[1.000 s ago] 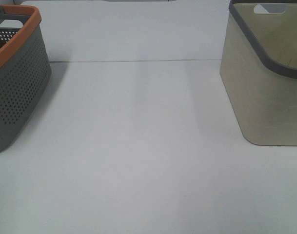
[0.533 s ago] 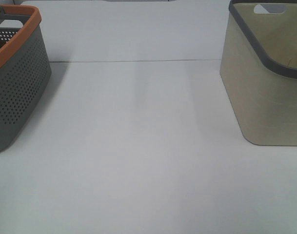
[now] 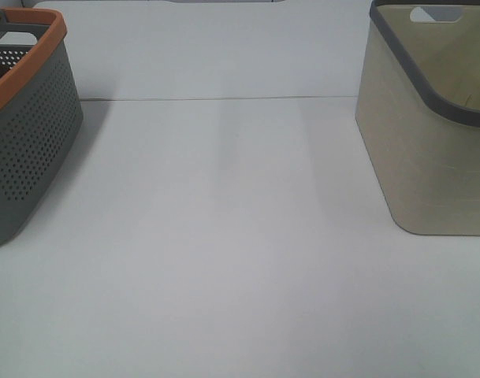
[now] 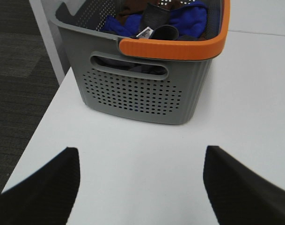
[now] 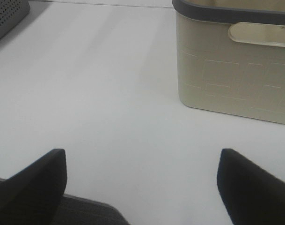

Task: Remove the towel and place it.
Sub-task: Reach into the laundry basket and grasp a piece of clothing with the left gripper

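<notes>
The dark navy-grey towel (image 4: 157, 19) lies bunched in the grey perforated basket with an orange rim (image 4: 170, 47), its small white tag (image 4: 144, 33) near the rim. Blue cloth (image 4: 189, 16) and brown cloth lie around it. My left gripper (image 4: 142, 157) is open and empty over the table, short of this basket's handle side. My right gripper (image 5: 142, 157) is open and empty over the table's front edge, short of the beige basket (image 5: 236, 79). Neither gripper shows in the exterior high view, and the towel is hidden there.
In the exterior high view the grey basket (image 3: 23, 150) stands at the far left and the beige basket with a dark grey rim (image 3: 437, 150) at the far right, on a white table (image 3: 224, 236). Dark floor (image 4: 16, 70) lies beyond the table's left edge.
</notes>
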Available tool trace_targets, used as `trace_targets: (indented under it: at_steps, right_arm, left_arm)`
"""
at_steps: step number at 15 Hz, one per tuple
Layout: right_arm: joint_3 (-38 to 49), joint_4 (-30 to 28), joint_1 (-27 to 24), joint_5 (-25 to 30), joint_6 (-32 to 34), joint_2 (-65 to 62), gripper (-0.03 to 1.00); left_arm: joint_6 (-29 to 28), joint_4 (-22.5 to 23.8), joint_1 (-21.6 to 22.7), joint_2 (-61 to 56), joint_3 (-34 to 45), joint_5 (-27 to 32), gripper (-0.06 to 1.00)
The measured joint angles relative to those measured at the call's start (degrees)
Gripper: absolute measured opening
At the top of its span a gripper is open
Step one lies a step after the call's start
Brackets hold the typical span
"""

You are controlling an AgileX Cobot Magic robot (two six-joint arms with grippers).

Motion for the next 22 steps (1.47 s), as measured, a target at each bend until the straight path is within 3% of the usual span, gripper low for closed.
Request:
trace_targets:
  at_steps: [8,12,15,22]
  right_arm:
    - [0.0,0.0,0.0,0.0,0.0,0.0,0.85]
    - [0.0,0.0,0.0,0.0,0.0,0.0,0.85]
    - [0.0,0.0,0.0,0.0,0.0,0.0,0.85]
    - [0.0,0.0,0.0,0.0,0.0,0.0,0.85]
  left_arm:
    - [0.1,0.0,1.2,0.0,0.0,0.0,0.70]
    - [0.6,2.2,1.2,0.7,-2.4,0.0,0.70]
    - [1.2,4.2,1.4,7.7,-7.9,-0.9,0.70]
    - [3.5,4.7,1.4,27.8,-16.8,-9.9,0.70]
